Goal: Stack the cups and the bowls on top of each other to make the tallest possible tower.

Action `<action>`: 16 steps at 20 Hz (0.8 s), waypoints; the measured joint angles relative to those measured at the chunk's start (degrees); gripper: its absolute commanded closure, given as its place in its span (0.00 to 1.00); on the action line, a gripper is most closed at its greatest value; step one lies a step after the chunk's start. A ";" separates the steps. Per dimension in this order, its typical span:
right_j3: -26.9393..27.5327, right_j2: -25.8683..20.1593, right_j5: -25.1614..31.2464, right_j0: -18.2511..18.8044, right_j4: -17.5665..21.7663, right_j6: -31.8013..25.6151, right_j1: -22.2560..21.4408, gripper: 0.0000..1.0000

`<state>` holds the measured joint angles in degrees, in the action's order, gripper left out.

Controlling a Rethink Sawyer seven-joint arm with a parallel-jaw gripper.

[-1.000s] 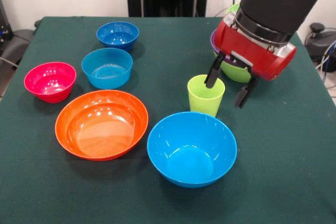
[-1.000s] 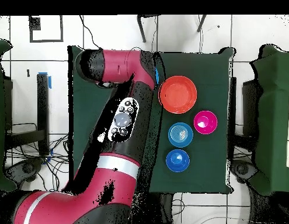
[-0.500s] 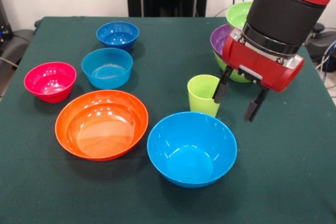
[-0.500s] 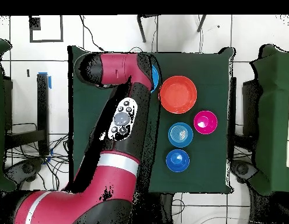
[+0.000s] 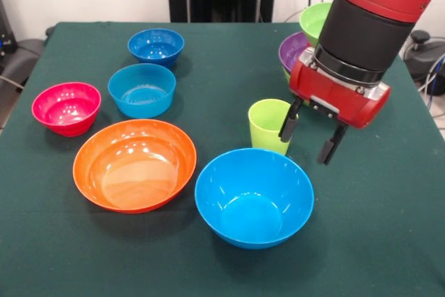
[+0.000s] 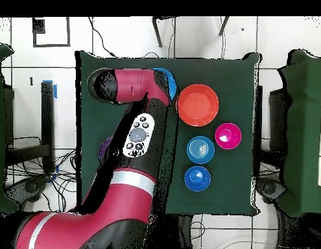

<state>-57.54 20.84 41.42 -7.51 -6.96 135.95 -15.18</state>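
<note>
A lime green cup (image 5: 268,124) stands upright near the table's middle. My gripper (image 5: 306,141) hangs open just to its right, and one finger (image 5: 287,126) overlaps the cup's right edge; I cannot tell if it touches. Nothing sits between the fingers. Behind the arm, the tower shows only as a purple bowl (image 5: 293,50) with a sliver of lime green bowl (image 5: 286,73) under it. Another lime green bowl (image 5: 314,17) shows behind that. The red cup is hidden. In the overhead view the arm (image 6: 138,133) covers the gripper and the cup.
A large light blue bowl (image 5: 254,196) sits just in front of the cup, with a large orange bowl (image 5: 134,163) to its left. Further left and back are small pink-red (image 5: 66,107), light blue (image 5: 141,89) and dark blue (image 5: 156,46) bowls.
One second ago a finger overlapped the green cup's rim in view. The gripper has since shifted right and down beside the cup, still open. The cup has not moved.
</note>
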 measured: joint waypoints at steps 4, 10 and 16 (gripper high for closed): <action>-2.07 -0.06 -0.01 0.00 -0.01 0.00 -0.69 0.00; -5.10 -0.09 -0.01 -0.02 0.11 0.00 -2.49 0.00; -6.39 -0.23 -0.01 -0.02 1.78 0.00 -3.92 0.00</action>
<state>-63.93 20.61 41.41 -7.53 -5.18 135.95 -19.10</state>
